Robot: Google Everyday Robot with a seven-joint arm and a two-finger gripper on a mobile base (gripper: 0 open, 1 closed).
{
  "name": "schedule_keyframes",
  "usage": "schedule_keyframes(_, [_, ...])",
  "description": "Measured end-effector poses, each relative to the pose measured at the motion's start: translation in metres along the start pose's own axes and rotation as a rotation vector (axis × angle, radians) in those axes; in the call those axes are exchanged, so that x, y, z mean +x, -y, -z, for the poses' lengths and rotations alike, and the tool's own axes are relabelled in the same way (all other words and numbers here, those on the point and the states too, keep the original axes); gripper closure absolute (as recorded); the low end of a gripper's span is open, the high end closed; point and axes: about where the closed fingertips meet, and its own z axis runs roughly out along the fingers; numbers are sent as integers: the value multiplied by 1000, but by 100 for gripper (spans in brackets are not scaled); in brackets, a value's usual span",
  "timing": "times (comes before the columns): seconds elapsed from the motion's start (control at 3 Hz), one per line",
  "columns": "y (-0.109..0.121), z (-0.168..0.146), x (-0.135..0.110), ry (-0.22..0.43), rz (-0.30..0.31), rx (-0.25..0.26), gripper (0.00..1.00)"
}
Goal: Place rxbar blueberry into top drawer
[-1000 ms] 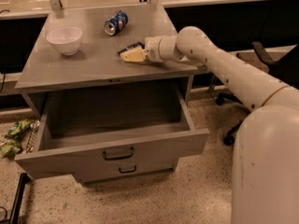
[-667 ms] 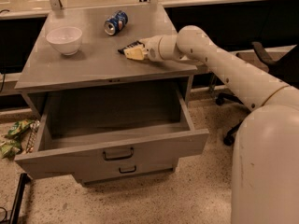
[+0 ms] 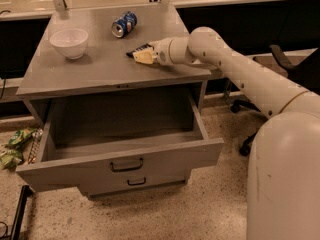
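Claw at the bar on the worktop: the pick-up step.

The claw (image 3: 144, 57) lies low on the worktop (image 3: 100, 74) with the rxbar blueberry (image 3: 136, 50) right at its tip. It is shut, but whether it is pinching the bar I cannot tell. Next, I judge, it needs a sure hold, a lift, then a carry over the front edge into the top drawer (image 3: 120, 156), which is pulled out below and in front of the claw. The soda can (image 3: 124, 24) lies just beyond the claw and the bowl (image 3: 69, 42) well aside, so that path looks free.
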Motion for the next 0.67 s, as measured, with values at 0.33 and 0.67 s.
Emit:
schedule_keyframes(0.33, [0,0,0,0,0,0,100])
schedule_keyframes(0.67, [0,0,-1,0,0,0,100])
